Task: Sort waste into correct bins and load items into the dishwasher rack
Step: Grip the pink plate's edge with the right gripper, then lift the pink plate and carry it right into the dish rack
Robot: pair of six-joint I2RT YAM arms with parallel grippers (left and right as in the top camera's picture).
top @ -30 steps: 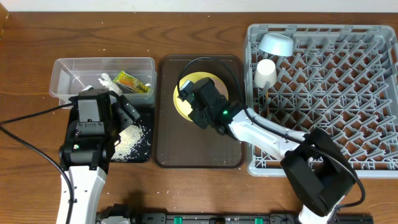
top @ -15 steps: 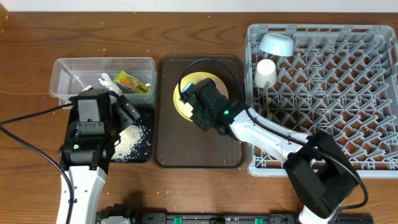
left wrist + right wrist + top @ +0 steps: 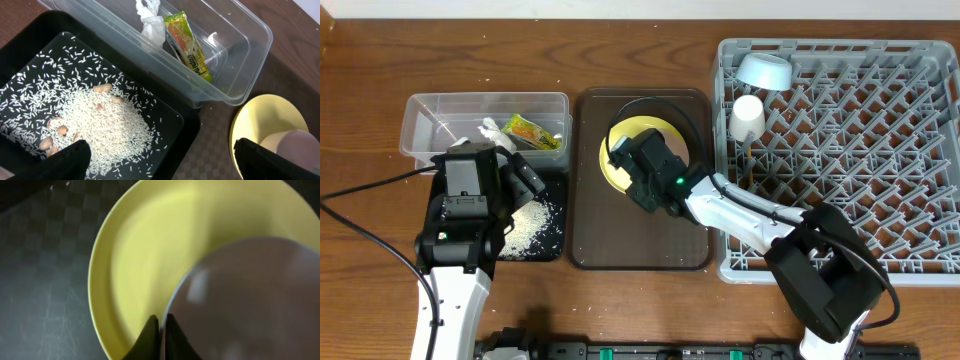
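My right gripper (image 3: pixel 160 335) is shut on the rim of the pinkish-white bowl (image 3: pixel 250 300), which sits over the round yellow plate (image 3: pixel 140 245). In the overhead view the right gripper (image 3: pixel 628 162) covers the plate (image 3: pixel 632 130). My left gripper (image 3: pixel 162 162) is open and empty above the black bin (image 3: pixel 30 30) holding loose rice (image 3: pixel 100 125). The clear tub (image 3: pixel 250 45) holds the white tissue (image 3: pixel 150 22) and the yellow-green wrapper (image 3: pixel 187 45). The light-blue bowl (image 3: pixel 765 68) and white cup (image 3: pixel 748 117) stand in the grey rack (image 3: pixel 880 150).
The yellow plate lies on the dark-brown tray (image 3: pixel 620 235), between the bins and the rack. A few peanuts (image 3: pixel 55 132) lie among the rice. The right arm reaches across the rack's front left corner. A black cable trails off to the left.
My right gripper has edged very slightly right over the plate. The left arm has not moved.
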